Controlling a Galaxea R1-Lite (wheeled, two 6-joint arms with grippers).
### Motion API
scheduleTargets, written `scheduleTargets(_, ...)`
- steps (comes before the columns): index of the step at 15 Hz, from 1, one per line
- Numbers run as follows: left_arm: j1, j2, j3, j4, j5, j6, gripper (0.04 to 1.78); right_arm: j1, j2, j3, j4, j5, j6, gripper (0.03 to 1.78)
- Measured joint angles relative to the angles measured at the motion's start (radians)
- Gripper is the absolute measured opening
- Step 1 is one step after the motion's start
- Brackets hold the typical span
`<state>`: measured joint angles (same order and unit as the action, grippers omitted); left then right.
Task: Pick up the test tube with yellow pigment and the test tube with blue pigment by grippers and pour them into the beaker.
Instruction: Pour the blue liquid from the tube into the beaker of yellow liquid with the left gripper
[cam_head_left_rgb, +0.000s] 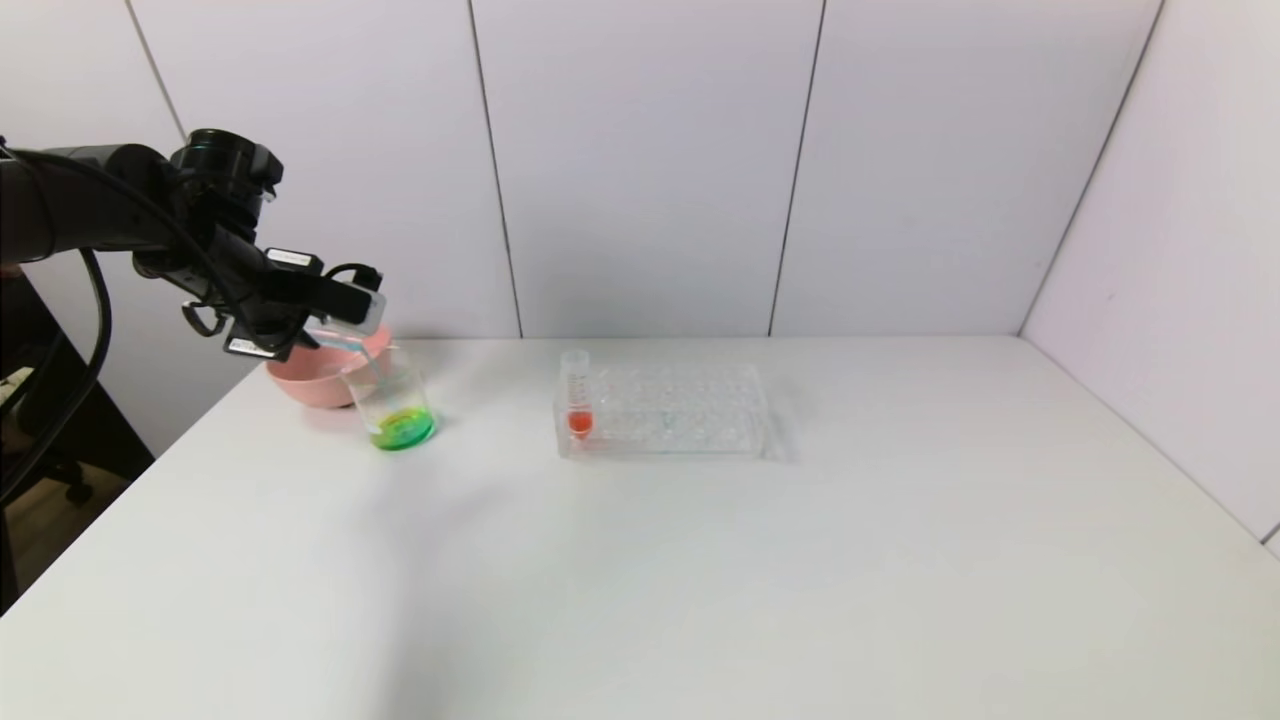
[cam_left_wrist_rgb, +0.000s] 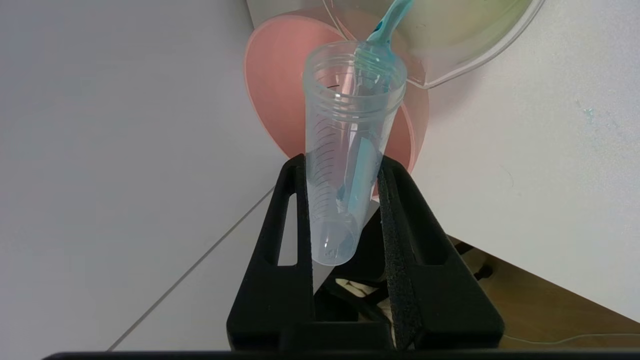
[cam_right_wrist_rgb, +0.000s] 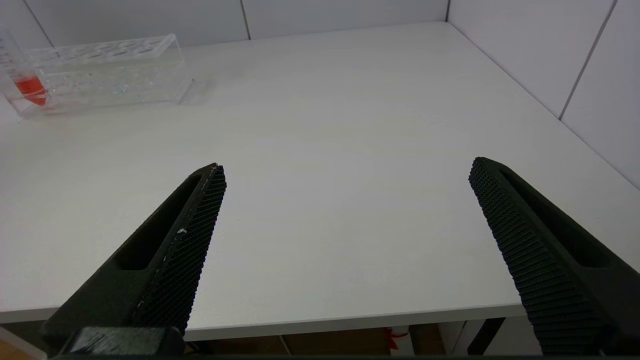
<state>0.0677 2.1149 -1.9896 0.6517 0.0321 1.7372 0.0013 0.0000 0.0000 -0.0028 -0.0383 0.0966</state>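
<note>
My left gripper (cam_head_left_rgb: 340, 312) (cam_left_wrist_rgb: 343, 165) is shut on the test tube with blue pigment (cam_head_left_rgb: 352, 338) (cam_left_wrist_rgb: 350, 150). It holds the tube tilted mouth-down over the beaker (cam_head_left_rgb: 392, 400) (cam_left_wrist_rgb: 475, 55). A thin blue stream runs from the tube's mouth into the beaker, and only a blue film clings inside the tube. Green liquid lies in the beaker's bottom. The test tube with yellow pigment is out of view. My right gripper (cam_right_wrist_rgb: 347, 170) hangs open over the table's front edge with nothing between its fingers; the head view does not show it.
A pink bowl (cam_head_left_rgb: 300, 382) (cam_left_wrist_rgb: 280, 100) stands just behind the beaker at the table's back left. A clear tube rack (cam_head_left_rgb: 670, 412) (cam_right_wrist_rgb: 100, 70) at mid-table holds a red-liquid tube (cam_head_left_rgb: 578, 398) (cam_right_wrist_rgb: 27, 82) at its left end. White walls close the back and right.
</note>
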Motion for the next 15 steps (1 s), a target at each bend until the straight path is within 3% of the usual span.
scheduleTargets(15,-0.018,-0.003,0.001,0.001,0.053,0.013,0.42,0.000,0.000,0.000,0.000,0.000,0.000,1.77)
